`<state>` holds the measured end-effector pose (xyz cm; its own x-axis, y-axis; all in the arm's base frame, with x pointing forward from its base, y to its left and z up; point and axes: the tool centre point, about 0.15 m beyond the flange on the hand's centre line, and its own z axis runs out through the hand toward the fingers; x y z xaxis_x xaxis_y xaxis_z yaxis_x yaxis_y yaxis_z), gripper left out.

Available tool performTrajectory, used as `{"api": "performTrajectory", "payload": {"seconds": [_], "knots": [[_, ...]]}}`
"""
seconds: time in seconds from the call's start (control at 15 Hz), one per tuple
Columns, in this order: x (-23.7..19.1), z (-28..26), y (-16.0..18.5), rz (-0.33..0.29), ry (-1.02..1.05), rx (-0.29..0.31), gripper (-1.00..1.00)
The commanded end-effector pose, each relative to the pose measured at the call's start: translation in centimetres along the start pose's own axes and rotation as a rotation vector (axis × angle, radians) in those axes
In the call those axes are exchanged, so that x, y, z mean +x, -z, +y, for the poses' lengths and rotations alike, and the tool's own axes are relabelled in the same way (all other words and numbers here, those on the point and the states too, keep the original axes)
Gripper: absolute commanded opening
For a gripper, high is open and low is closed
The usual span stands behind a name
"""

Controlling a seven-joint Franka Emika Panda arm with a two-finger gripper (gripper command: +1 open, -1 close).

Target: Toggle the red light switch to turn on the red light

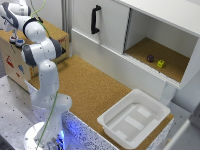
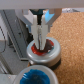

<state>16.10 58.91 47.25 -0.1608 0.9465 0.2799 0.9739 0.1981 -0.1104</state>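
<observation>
Arm is bent over the wooden box [image 1: 22, 55] at the cork bench's [image 1: 95, 90] far corner on the exterior view's left, gripper [image 1: 14, 36] down over the two small round caps on the box top. In the wrist view the gripper [image 2: 41, 44] has its fingers [image 2: 38, 35] drawn almost together, only a thin gap showing, tips sitting on or just above the reddish centre of the red light [image 2: 44, 51]; they look pressed onto it rather than clamped around anything, so nothing is held as far as I can see. The blue cap [image 2: 36, 77] sits just beside the red one, untouched. In the exterior view both caps [image 1: 16, 42] are tiny grey blobs by the box's near edge, colours not readable there. Progress, my read: reach and alignment are done, the press looks under way or about to land. Can't tell whether the red light is lit; no clear glow, picture too blurry. Left to do: finish the push, confirm it lights, lift off. Elsewhere: white tray [image 1: 134, 119] at the bench's near corner on the exterior view's right, open cabinet shelf [image 1: 165, 60] holding a dark die [image 1: 150, 58] and a yellow die [image 1: 160, 63], both well away from the action.
</observation>
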Motion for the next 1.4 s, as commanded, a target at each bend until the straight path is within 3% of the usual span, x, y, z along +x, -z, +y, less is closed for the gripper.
{"api": "performTrajectory", "payload": {"seconds": [0.0,0.4,0.6,0.67,0.8,0.87,1.0,1.33], "knots": [[3.7,1.3,-1.1,-0.136,-0.008,0.014,-1.00],[3.9,1.8,-5.1,-0.199,-0.009,0.010,-1.00],[3.4,0.9,-0.9,-0.143,-0.008,-0.019,-1.00],[3.5,-0.1,1.8,-0.119,0.014,-0.063,1.00],[4.1,-2.5,7.5,-0.050,0.101,-0.151,1.00],[4.3,-2.9,9.0,-0.031,0.121,-0.167,1.00],[4.2,-2.8,9.8,-0.036,0.140,-0.200,1.00],[2.8,-0.9,9.0,-0.063,0.097,-0.180,1.00]]}}
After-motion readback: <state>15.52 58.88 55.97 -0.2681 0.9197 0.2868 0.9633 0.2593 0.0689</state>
